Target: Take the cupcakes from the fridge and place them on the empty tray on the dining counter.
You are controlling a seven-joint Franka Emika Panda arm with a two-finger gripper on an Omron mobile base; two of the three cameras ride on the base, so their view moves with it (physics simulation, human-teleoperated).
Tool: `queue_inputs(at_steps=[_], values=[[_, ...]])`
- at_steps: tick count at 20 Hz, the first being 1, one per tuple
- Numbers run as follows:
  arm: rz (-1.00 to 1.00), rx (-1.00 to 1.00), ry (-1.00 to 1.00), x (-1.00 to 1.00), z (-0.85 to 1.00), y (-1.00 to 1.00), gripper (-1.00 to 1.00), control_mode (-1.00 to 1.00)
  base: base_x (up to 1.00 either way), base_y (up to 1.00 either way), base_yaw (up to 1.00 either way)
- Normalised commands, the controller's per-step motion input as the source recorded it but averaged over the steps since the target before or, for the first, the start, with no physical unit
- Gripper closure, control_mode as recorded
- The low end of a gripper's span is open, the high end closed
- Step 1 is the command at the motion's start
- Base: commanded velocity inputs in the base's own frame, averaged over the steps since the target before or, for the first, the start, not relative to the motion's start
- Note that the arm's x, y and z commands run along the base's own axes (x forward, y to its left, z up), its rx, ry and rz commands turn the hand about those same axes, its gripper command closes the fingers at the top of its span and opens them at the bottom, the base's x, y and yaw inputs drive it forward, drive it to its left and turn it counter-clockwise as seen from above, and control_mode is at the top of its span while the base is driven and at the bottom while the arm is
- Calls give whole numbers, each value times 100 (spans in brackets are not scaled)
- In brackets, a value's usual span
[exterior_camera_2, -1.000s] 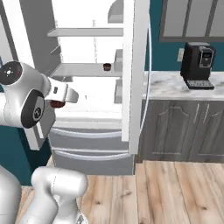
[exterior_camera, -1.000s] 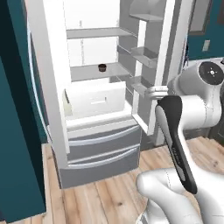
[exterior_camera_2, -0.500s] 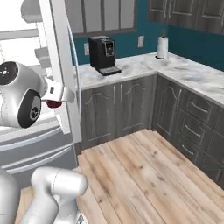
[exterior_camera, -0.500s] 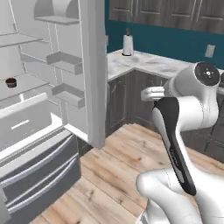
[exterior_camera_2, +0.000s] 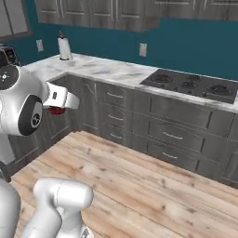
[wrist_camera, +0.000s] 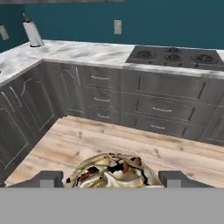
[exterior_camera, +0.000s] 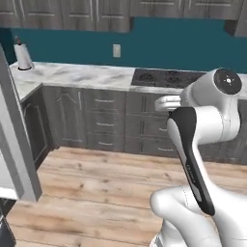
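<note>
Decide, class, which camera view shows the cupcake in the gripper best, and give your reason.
The hand view: the cupcake sits large between the fingertips of the gripper, its swirled top facing the camera. The right base view gives a small dark-red glimpse under the hand. In the left base view the arm hides it.

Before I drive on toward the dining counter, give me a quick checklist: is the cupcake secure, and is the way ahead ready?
1. Cupcake between the fingers of the hand: ok, sits between both tips.
2. Cupcake upright, topping facing up: ok.
3. Wooden floor ahead free of obstacles: ok.
4. Arm tucked near the body, away from the lower cabinets: ok.
5. Tray in sight: not ok.
6. Dining counter in sight: not ok; ahead are the stovetop and paper towel roll.
</note>
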Motion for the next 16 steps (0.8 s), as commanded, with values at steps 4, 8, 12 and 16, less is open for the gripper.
queue_inputs(at_steps=[4, 8, 12, 16], values=[[0, 0, 0, 0, 0, 0, 100, 100, -2, -64, -81], [0, 0, 0, 0, 0, 0, 100, 100, 0, -71, -78], [0, 0, 0, 0, 0, 0, 100, 100, 0, -73, -75], [0, 0, 0, 0, 0, 0, 100, 100, 0, -67, -73]])
